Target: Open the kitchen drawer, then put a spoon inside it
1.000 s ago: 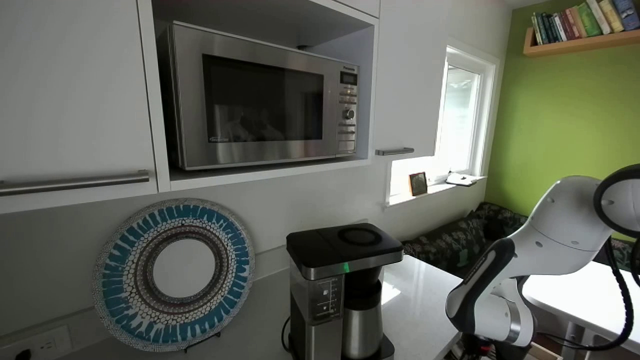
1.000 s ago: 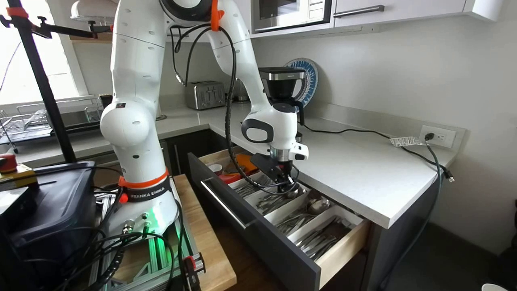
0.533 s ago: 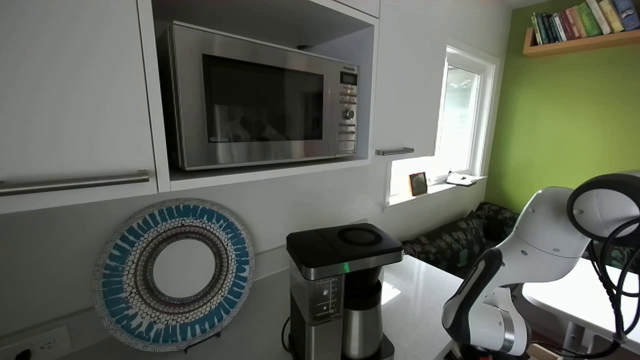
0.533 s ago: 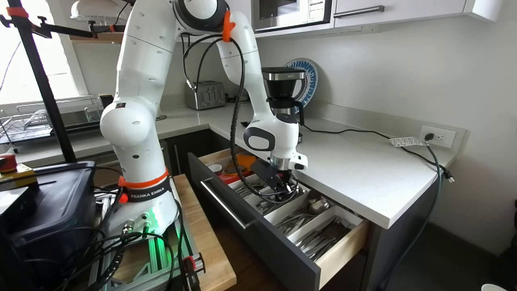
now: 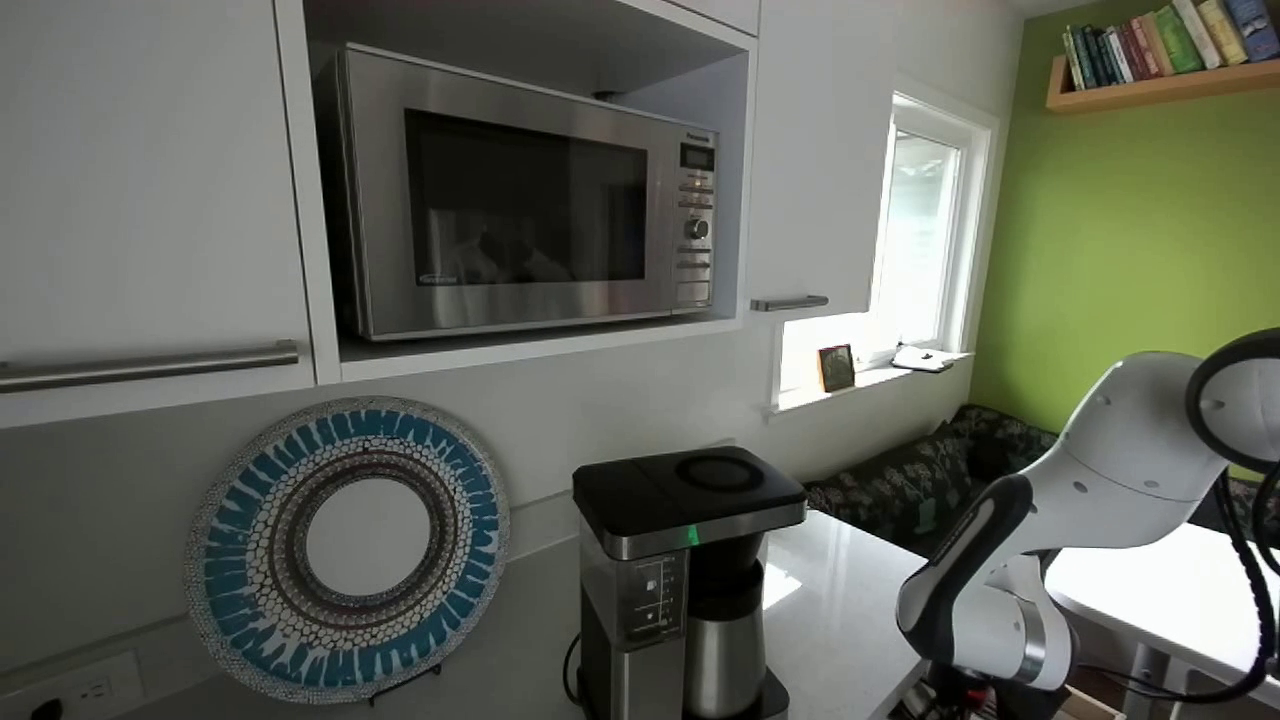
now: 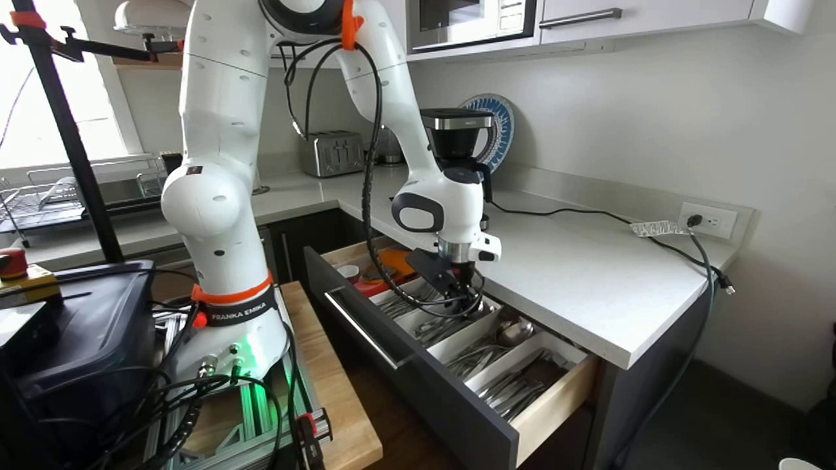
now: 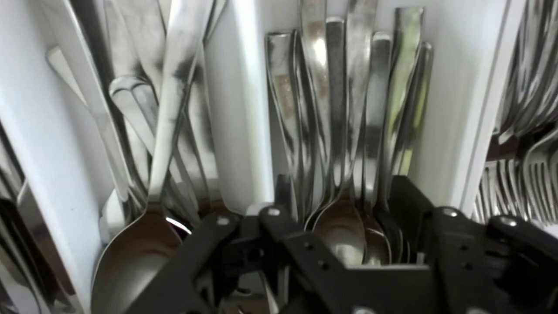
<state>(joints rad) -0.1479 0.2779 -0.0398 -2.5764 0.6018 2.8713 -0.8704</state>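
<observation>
White cupboards (image 5: 140,180) line the kitchen, with a microwave (image 5: 530,200) set among them and a green wall (image 5: 1130,230) past the window (image 5: 920,220). On the pale table (image 6: 607,287) stand a coffee maker (image 6: 457,140) and a toaster (image 6: 333,155); a round blue-and-white plate (image 5: 348,548) is upright near the coffee maker in both exterior views. Below the tabletop, the dark-fronted drawer (image 6: 457,418) is pulled out, its compartments filled with cutlery, and the end of the arm (image 6: 225,130) hangs over it. Seen from the wrist, the tool (image 7: 341,194) has its fingers (image 7: 403,192) spread apart, with a bunch of small spoons (image 7: 342,231) between them, lying in one compartment. Whether the fingers touch them I cannot tell, nor which is the task's spoon. One big spoon (image 7: 130,266) lies in the compartment to the left in that view, forks (image 7: 538,170) to the right.
</observation>
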